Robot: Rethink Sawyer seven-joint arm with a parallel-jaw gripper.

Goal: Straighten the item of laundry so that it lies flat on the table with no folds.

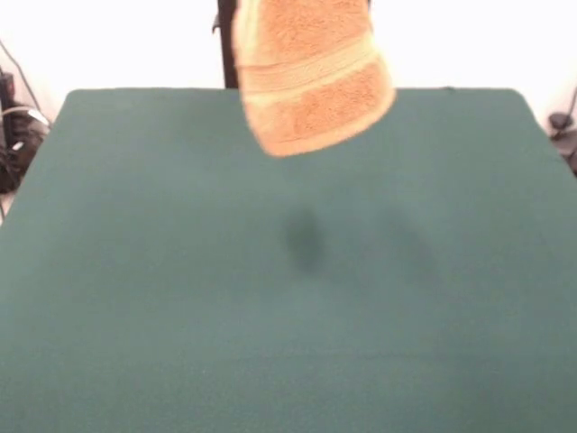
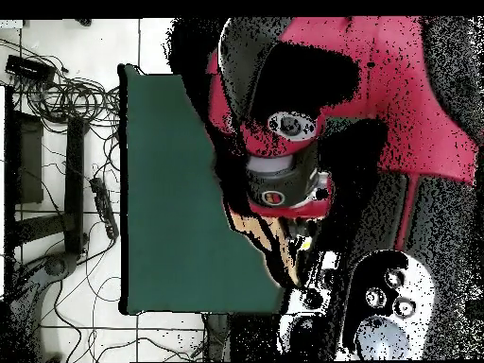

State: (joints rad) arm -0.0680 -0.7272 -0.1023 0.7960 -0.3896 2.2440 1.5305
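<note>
The golden-orange towel (image 1: 311, 77) hangs in the air over the far middle of the green table (image 1: 288, 316). It comes down from the picture's top edge, bunched, and its woven border band runs across it. Its lower end is clear of the cloth and throws a faint shadow on the table (image 1: 305, 239). No label shows. In the overhead view the red and black arm covers much of the table (image 2: 170, 208). The gripper (image 2: 281, 213) points down under the wrist, and the towel (image 2: 269, 244) hangs from it. The front view shows none of the gripper.
The dark pedestal (image 1: 227, 45) stands behind the towel at the table's far edge. Cables and black equipment (image 2: 57, 142) lie on the tiled floor beside the table, and they also show at the left edge of the front view (image 1: 18, 126). The robot's white base (image 2: 388, 302) is at the bottom right.
</note>
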